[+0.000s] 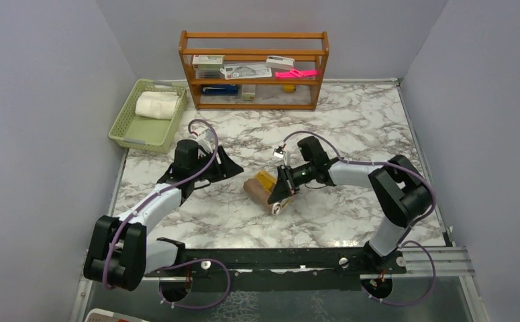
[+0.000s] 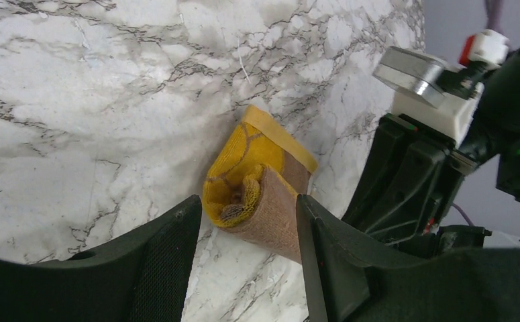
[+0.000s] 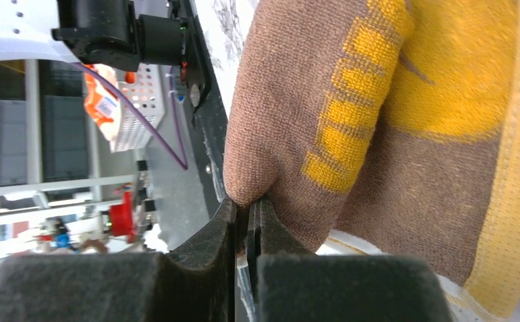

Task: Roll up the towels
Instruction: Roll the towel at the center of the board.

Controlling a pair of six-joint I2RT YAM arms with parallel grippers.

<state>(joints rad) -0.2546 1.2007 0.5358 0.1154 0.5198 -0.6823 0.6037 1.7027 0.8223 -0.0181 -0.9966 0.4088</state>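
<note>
Mustard-yellow patches on brown towel (image 1: 262,190); cream-white towel (image 1: 157,105); green basket (image 1: 127,129); grey-veined white table (image 1: 357,127).

Open marble-patterned tabletop (image 1: 357,127) lay beyond the rolled brown-and-yellow towel (image 1: 260,190); the right gripper (image 1: 276,199) stood against its right side; wooden two-tier shelf (image 1: 253,35) and green plastic basket (image 1: 124,115) lined the far edge.

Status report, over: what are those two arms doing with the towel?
Left gripper: jaws open, facing the roll's end. Right gripper: jaws shut on brown towel, loosely rolled. White towel rolled in basket. Nothing blocking.
</note>
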